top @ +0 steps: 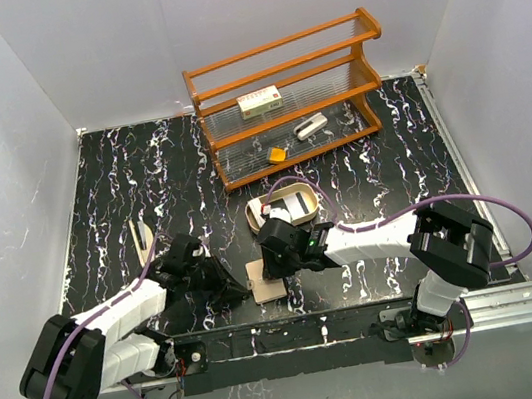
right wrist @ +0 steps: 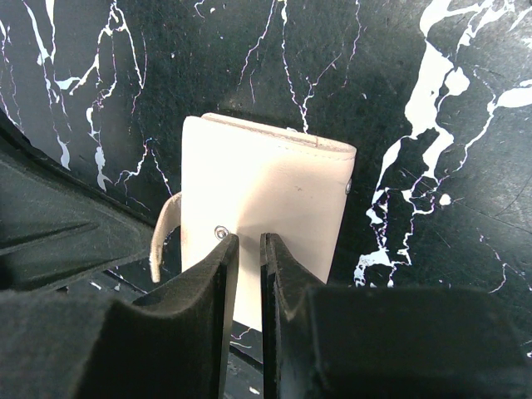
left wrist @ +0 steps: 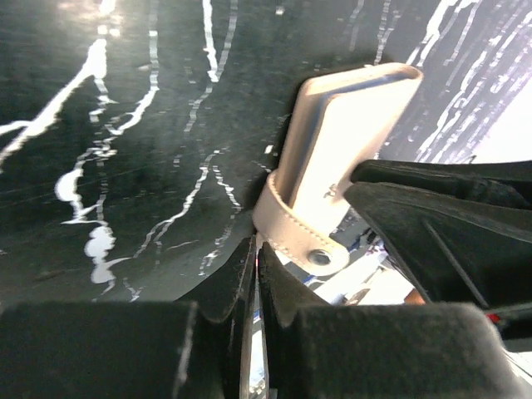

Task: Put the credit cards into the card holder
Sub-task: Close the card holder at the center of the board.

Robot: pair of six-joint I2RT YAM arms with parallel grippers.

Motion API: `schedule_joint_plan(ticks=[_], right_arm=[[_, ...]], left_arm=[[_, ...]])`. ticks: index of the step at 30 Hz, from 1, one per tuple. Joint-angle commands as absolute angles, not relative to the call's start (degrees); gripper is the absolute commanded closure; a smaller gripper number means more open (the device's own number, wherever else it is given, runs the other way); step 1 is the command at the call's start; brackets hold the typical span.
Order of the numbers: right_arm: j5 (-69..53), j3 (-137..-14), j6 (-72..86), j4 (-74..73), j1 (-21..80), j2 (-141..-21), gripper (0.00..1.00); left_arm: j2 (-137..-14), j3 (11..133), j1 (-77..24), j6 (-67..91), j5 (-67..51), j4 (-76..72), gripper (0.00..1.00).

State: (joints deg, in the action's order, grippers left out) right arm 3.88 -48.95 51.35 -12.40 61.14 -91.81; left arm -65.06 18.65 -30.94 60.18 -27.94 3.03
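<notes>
A small cream wallet (top: 264, 281) sits folded on the black marbled counter (top: 131, 180), near its front edge, with both arms' tips crowded around it. Its flap (left wrist: 287, 229) hangs loose and the snap (left wrist: 320, 258) is undone. No pocket is exposed.

Likely risks:
- The wallet looks light and the counter smooth, so a nudge from either side may slide or flip it rather than open it.
- The two sets of fingers are very close together and could knock into each other.
- With the leaves folded together, a thin card pushed in now would probably bend or skid off the leather.
- The loose flap could catch on a finger.

The left end effector (left wrist: 256, 249) is pressed together, just beside the flap. A pale sliver shows between its fingers. It may be a card's edge, but that cannot be told.

The right end effector (right wrist: 249, 241) is nearly closed, with only a slim gap. Its tips are over the middle of the wallet's upper face, by the snap. Whether they pinch the leather or only rest on it cannot be told.

No cards can be made out clearly. The oval tray (top: 252, 217) behind the wallet holds things too small to name.
</notes>
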Motion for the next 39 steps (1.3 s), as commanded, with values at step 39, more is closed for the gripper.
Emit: schedule_joint_plan(ticks=[39], right_arm=[[4.72, -46.05, 56.18, -4.87, 62.25, -88.48, 0.84]], left_arm=[[-73.35, 19.34, -32.53, 57.56, -31.16, -4.86, 0.90]])
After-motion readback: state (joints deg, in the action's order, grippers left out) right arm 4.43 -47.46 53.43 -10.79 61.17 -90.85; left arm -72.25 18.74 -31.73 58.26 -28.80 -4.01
